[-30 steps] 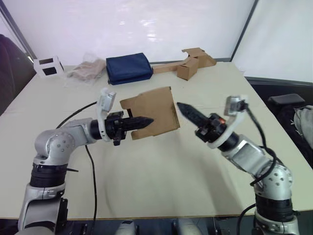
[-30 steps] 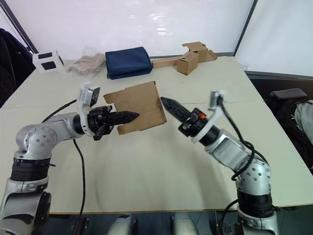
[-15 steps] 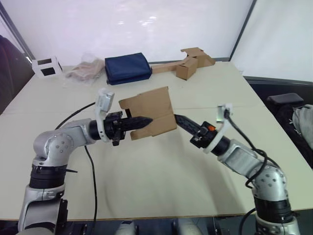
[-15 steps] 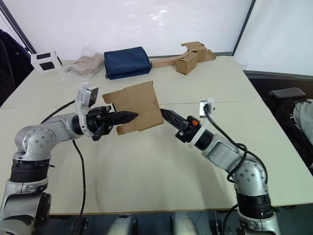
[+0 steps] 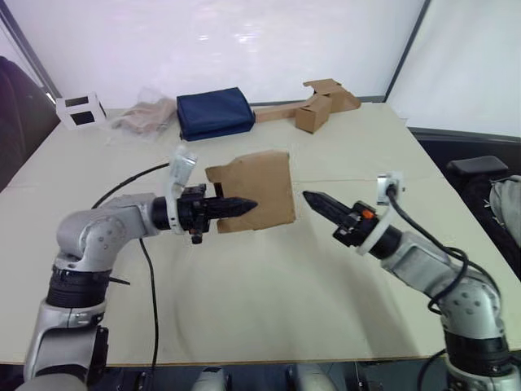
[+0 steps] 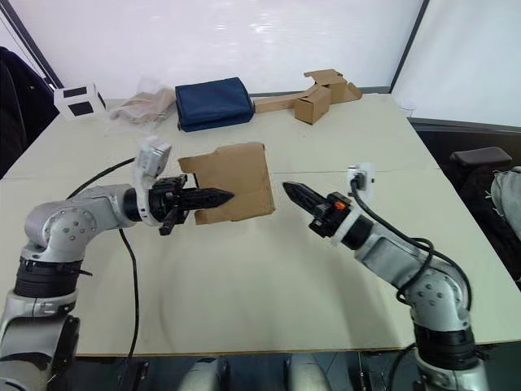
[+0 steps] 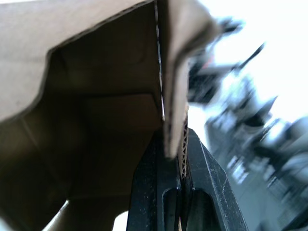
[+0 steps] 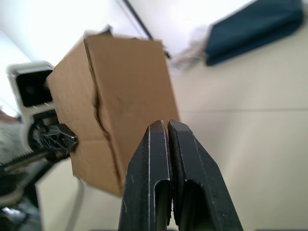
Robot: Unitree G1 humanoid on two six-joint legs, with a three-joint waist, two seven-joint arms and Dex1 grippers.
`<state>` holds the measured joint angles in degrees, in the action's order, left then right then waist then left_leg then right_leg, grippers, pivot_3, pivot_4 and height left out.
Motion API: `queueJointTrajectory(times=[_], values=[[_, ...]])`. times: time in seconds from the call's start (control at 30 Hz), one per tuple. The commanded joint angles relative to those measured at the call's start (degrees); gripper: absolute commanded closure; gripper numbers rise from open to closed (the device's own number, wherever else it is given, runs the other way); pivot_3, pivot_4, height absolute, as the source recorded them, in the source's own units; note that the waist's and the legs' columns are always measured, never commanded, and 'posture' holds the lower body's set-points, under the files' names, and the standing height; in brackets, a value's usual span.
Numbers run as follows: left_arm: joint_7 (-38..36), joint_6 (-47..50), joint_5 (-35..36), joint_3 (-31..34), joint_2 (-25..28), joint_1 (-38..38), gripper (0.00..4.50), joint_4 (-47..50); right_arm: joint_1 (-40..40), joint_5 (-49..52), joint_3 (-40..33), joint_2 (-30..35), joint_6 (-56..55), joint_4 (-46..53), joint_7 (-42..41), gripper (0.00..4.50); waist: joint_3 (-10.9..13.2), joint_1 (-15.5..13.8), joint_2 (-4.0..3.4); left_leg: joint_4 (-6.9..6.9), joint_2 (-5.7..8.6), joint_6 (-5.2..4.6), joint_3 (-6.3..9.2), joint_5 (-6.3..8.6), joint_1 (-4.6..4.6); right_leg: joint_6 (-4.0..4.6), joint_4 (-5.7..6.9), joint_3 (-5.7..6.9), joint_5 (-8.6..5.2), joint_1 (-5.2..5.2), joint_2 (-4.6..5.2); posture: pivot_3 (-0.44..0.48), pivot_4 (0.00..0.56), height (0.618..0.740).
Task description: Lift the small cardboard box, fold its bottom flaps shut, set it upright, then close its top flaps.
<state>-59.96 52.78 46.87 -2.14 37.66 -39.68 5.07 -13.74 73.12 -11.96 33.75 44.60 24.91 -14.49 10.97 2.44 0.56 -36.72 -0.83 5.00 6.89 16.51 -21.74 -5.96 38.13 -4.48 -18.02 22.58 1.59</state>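
The left gripper [image 5: 244,205] is pinched tight on one wall of the small cardboard box [image 5: 254,189] and holds it up in the air above the table [image 5: 244,326]. The box hangs at the tips of its fingers [image 7: 163,187], with its open end facing back toward that wrist. The right gripper [image 5: 310,197] has its fingers pressed together with nothing in them. Its tip points at the box from just beside it, not touching
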Motion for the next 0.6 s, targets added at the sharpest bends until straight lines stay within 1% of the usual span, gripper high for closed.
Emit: queueJointTrajectory(times=[0.03, 0.1, 0.13, 0.2, 0.23, 0.3, 0.4, 0.43, 0.5, 0.53, 0.6], values=[[-5.6, -3.6, -8.4, -7.7, 3.6, -7.4, 4.50, -1.6, 2.1, -5.9, 0.1, 4.4, -0.3, 2.5, -5.1, 4.42, 0.0, 0.0, 0.04, 0.00, 0.01, 0.00, 0.00, 0.00, -0.01, 0.00, -0.01, 0.00, 0.00, 0.01, -0.02, 0.000, 0.150, 0.740], [-9.6, -7.0, -14.2, -13.0, 4.8, -12.0, 4.50, -4.5, 2.6, -8.4, 1.2, 5.8, -0.4, 3.0, -7.1, 4.42, 0.0, 0.1, 0.04, -0.01, 0.00, -0.01, 0.00, 0.00, -0.02, 0.00, 0.01, -0.01, 0.00, 0.02, -0.03, 0.000, 0.150, 0.740], [-14.4, -9.6, -19.6, -18.8, 6.1, -16.6, 4.50, -7.0, 2.6, -9.3, 1.7, 6.0, -0.7, 3.7, -8.0, 4.42, 0.0, 0.1, 0.04, -0.01, 0.01, -0.01, 0.00, -0.01, -0.02, 0.00, -0.02, -0.01, 0.00, 0.03, -0.05, 0.000, 0.150, 0.740], [-22.0, -14.4, -27.3, -26.8, 7.9, -22.6, 4.50, -11.1, 2.4, -10.8, 2.5, 6.0, -1.2, 4.4, -9.0, 4.42, 0.1, 0.1, 0.08, -0.03, 0.01, -0.01, -0.01, -0.01, -0.06, 0.00, -0.01, 0.00, 0.00, 0.04, -0.08, 0.000, 0.150, 0.740], [-26.0, -17.9, -30.0, -29.3, 8.2, -24.7, 4.50, -13.1, 2.5, -11.7, 2.7, 5.7, -1.4, 4.7, -9.2, 4.42, 0.0, 0.1, 0.02, -0.03, 0.01, -0.01, -0.01, -0.01, -0.09, 0.00, 0.00, 0.00, 0.00, 0.05, -0.08, 0.000, 0.150, 0.740], [-31.3, -25.1, -31.9, -32.9, 8.3, -28.0, 4.50, -16.9, 2.9, -12.9, 3.2, 4.8, -1.7, 5.1, -9.2, 4.42, 0.0, 0.2, -0.04, -0.01, 0.02, -0.02, -0.09, -0.01, -0.07, 0.00, -0.05, -0.07, 0.00, 0.08, -0.07, 0.000, 0.150, 0.740], [-32.5, -30.7, -33.6, -39.7, 7.7, -34.0, 4.50, -22.2, 4.0, -14.5, 3.9, 3.4, -2.3, 5.9, -8.8, 4.42, 0.1, 0.1, 0.02, 0.08, 0.00, -0.07, -0.10, 0.02, -0.16, 0.00, -0.04, -0.08, -0.01, 0.19, -0.07, 0.000, 0.150, 0.740], [-32.5, -34.9, -34.9, -44.9, 7.1, -37.7, 4.50, -24.7, 5.5, -15.1, 4.1, 2.7, -2.6, 7.1, -8.2, 4.42, 0.1, 0.1, 0.03, 0.05, -0.01, -0.07, -0.04, 0.01, -0.33, 0.01, -0.03, -0.03, -0.01, 0.34, -0.09, 0.000, 0.150, 0.740], [-32.5, -40.6, -35.8, -53.3, 6.3, -43.3, 4.50, -27.8, 7.6, -15.9, 4.1, 1.5, -3.0, 8.9, -7.3, 4.42, 0.1, -0.3, 0.14, -0.14, 0.00, -0.08, 0.05, 0.01, -0.76, 0.00, 0.05, 0.05, -0.01, 0.65, -0.08, 0.000, 0.150, 0.740], [-32.5, -43.3, -35.6, -56.7, 5.7, -45.7, 4.50, -28.9, 8.5, -16.2, 3.9, 1.0, -3.2, 9.5, -6.8, 4.42, 0.2, -0.3, 0.18, -0.21, 0.01, -0.08, 0.09, 0.02, -0.83, 0.00, 0.03, 0.09, -0.01, 0.66, -0.07, 0.000, 0.150, 0.740], [-32.5, -46.7, -34.3, -60.6, 4.6, -48.6, 4.50, -30.6, 9.4, -16.7, 3.5, 0.2, -3.3, 10.1, -6.3, 4.42, 0.2, -0.2, 0.17, -0.26, 0.07, -0.13, 0.10, 0.04, -0.91, -0.03, -0.04, 0.10, -0.01, 0.65, 0.02, 0.000, 0.150, 0.740]])
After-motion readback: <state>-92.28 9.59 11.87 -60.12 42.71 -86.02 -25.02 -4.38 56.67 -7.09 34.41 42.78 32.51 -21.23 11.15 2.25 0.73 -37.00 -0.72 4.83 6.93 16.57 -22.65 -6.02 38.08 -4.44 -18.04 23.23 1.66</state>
